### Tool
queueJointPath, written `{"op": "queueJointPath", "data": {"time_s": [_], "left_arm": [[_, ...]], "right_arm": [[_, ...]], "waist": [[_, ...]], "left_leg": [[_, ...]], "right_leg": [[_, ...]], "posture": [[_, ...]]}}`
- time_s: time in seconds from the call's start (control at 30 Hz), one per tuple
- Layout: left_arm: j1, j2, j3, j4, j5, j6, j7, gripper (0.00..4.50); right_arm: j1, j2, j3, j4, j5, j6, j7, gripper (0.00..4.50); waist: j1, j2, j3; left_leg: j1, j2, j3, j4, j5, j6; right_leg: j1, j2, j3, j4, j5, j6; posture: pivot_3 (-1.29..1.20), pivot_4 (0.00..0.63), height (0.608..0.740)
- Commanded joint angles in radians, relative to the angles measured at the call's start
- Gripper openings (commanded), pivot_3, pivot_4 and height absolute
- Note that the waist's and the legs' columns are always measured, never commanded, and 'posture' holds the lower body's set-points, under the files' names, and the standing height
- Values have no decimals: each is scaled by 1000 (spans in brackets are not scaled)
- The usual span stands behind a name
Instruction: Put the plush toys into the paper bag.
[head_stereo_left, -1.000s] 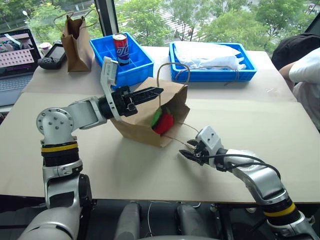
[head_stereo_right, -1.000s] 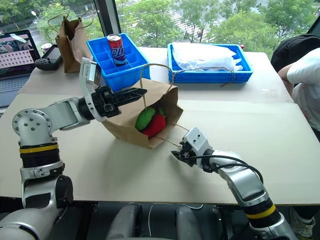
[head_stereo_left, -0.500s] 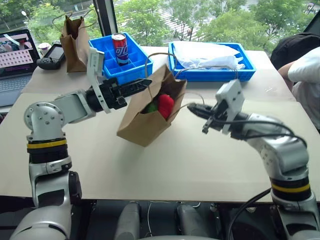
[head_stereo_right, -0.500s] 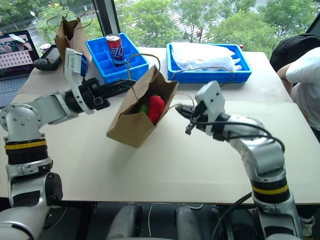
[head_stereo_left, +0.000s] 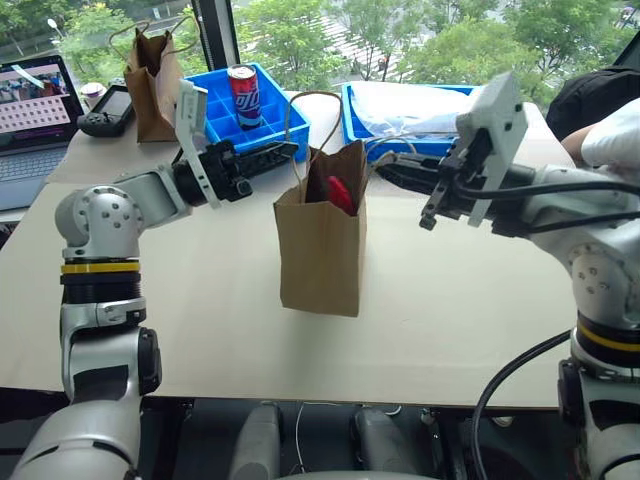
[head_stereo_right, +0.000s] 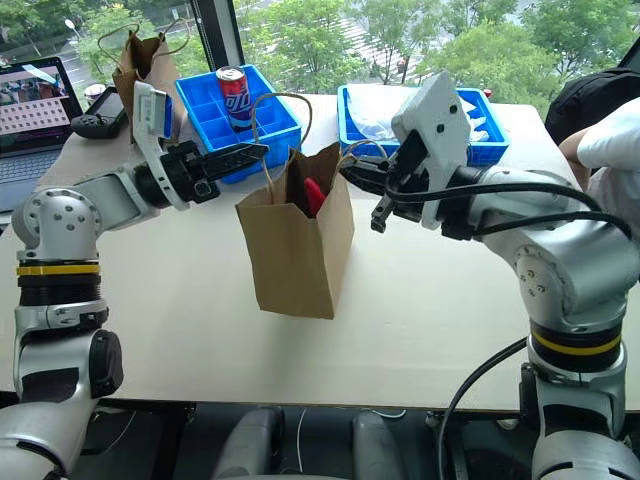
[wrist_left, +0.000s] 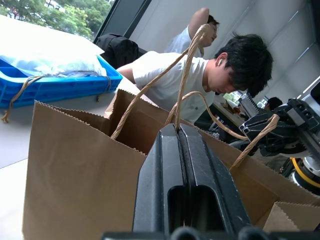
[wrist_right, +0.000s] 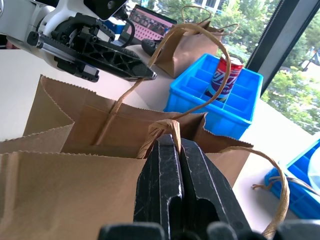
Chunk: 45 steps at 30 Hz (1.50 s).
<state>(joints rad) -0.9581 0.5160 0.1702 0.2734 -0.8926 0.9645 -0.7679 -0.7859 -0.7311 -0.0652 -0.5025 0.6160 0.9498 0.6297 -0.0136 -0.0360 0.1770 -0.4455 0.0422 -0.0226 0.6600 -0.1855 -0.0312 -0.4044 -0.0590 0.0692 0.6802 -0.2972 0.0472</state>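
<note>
One paper bag (head_stereo_left: 322, 245) stands upright on the table (head_stereo_left: 200, 300), held up by its two loop handles: the left gripper (head_stereo_left: 285, 151) is clamped tight on one handle and the right gripper (head_stereo_left: 385, 170) is clamped tight on the other. One red plush toy (head_stereo_left: 340, 194) shows inside the bag's open mouth. Behind the bag are two blue trays (head_stereo_left: 240, 125), one holding a single soda can (head_stereo_left: 242, 96), and a second, darker paper bag (head_stereo_left: 152, 75) stands further left.

We see the paper bag (head_stereo_left: 322, 245) standing upright in the middle of the table (head_stereo_left: 450, 320), with the chili-pepper plush toy (head_stereo_left: 340, 194) inside it. The left gripper (head_stereo_left: 285, 150) holds one handle from the left, the right gripper (head_stereo_left: 385, 172) the other from the right. Behind stand two trays (head_stereo_left: 420, 150), the left one holding a soda can (head_stereo_left: 243, 95); a narrower paper bag (head_stereo_left: 155, 85) and a laptop (head_stereo_left: 35, 110) are further left.
</note>
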Motion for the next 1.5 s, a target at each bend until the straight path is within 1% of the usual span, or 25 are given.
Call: {"op": "queueJointPath", "data": {"time_s": [0.03,0.13,0.23,0.4,0.47,0.6,0.7,0.73,0.77,0.83,0.87,0.9,0.93,1.0,1.03,1.13,1.27,1.37,1.43,1.5], "left_arm": [[-102,-19,-7,67,59,-83,-45,0],[-126,-19,-26,86,85,-91,-96,0],[-108,-7,-39,73,100,-76,-141,0],[4,68,-122,-25,154,-69,-260,0],[38,94,-140,-46,177,-83,-284,0],[48,100,-125,-41,194,-93,-284,0],[64,117,-109,-94,139,-42,-335,0],[64,119,-97,-102,113,-10,-344,0],[64,121,-90,-104,103,11,-343,0],[60,124,-78,-98,100,24,-338,0],[59,128,-73,-97,101,29,-339,564],[54,129,-61,-89,91,45,-336,789],[49,130,-50,-84,82,58,-333,982],[47,143,-37,-91,65,82,-346,1711],[54,161,-36,-111,58,81,-378,1938],[78,209,-30,-158,30,76,-468,3034],[96,275,4,-168,7,47,-566,4486],[121,325,38,-161,27,-21,-612,4486],[160,383,61,-166,33,-50,-666,4486],[208,437,76,-160,51,-84,-704,4486]], "right_arm": [[-47,-38,-28,-10,-13,-25,7,16],[-52,-50,-20,-17,-2,-13,16,16],[-25,-45,-7,-57,28,20,13,16],[36,-19,21,-127,93,106,-12,16],[63,-22,35,-158,127,150,-11,16],[83,-27,29,-178,184,223,-17,16],[58,-18,-5,-144,196,232,-38,16],[50,-26,-11,-136,202,233,-35,630],[44,-32,-15,-132,208,235,-32,839],[31,-39,-27,-122,223,239,-28,1508],[23,-42,-37,-116,235,242,-23,1827],[16,-45,-48,-110,248,245,-18,2241],[10,-50,-59,-104,263,248,-13,2404],[-15,-45,-103,-82,313,247,-7,3175],[-41,-37,-139,-63,351,241,-7,3421],[-98,-20,-212,-18,456,241,-29,4445],[-154,-26,-276,37,583,256,-74,4500],[-160,-65,-305,63,632,245,-90,4500],[-122,-153,-348,91,645,267,-54,4500],[-26,-278,-368,81,620,294,24,4500]], "waist": [[0,0,0],[-1,0,0],[-5,0,0],[-15,0,0],[-15,0,0],[-5,0,0],[-2,0,0],[-3,0,0],[-3,0,0],[-3,0,0],[-3,0,0],[-3,0,0],[-3,0,0],[-3,0,0],[-4,0,0],[-9,1,1],[-8,1,1],[-8,1,1],[-7,1,1],[-3,1,1]], "left_leg": [[0,0,0,0,0,0],[0,0,0,0,0,0],[0,0,0,0,0,1],[0,1,0,-1,0,1],[0,1,0,-1,0,1],[0,1,0,0,0,1],[0,1,0,1,0,1],[0,1,0,1,0,1],[0,1,0,0,0,1],[0,1,0,0,0,1],[0,1,0,0,0,1],[0,1,0,0,0,1],[0,1,0,0,0,1],[0,1,0,0,0,1],[0,1,0,0,0,1],[0,1,0,0,0,1],[0,2,1,-1,0,1],[0,2,1,-1,0,1],[0,2,1,-1,0,1],[0,2,1,-1,0,2]], "right_leg": [[0,0,0,0,0,0],[0,0,0,0,0,0],[0,0,0,0,0,0],[-1,0,0,1,0,0],[-1,0,0,1,0,0],[-1,0,0,1,0,0],[0,0,0,1,0,0],[0,0,0,1,0,0],[0,0,0,1,0,0],[0,0,0,1,0,0],[0,0,0,1,0,0],[0,0,0,1,0,0],[0,0,0,1,0,0],[0,0,0,1,0,0],[0,1,0,1,0,0],[-1,1,0,1,0,0],[-1,1,0,1,0,0],[-1,1,0,1,0,0],[-1,1,0,1,0,-1],[-1,1,0,0,0,-1]], "posture": [[0,150,698],[0,150,698],[0,150,698],[0,150,698],[0,150,698],[0,150,698],[0,150,698],[0,150,698],[0,150,698],[0,150,698],[0,150,698],[0,150,698],[0,150,698],[0,150,698],[0,150,698],[0,150,698],[0,150,698],[0,150,698],[0,150,698],[0,150,698]]}}
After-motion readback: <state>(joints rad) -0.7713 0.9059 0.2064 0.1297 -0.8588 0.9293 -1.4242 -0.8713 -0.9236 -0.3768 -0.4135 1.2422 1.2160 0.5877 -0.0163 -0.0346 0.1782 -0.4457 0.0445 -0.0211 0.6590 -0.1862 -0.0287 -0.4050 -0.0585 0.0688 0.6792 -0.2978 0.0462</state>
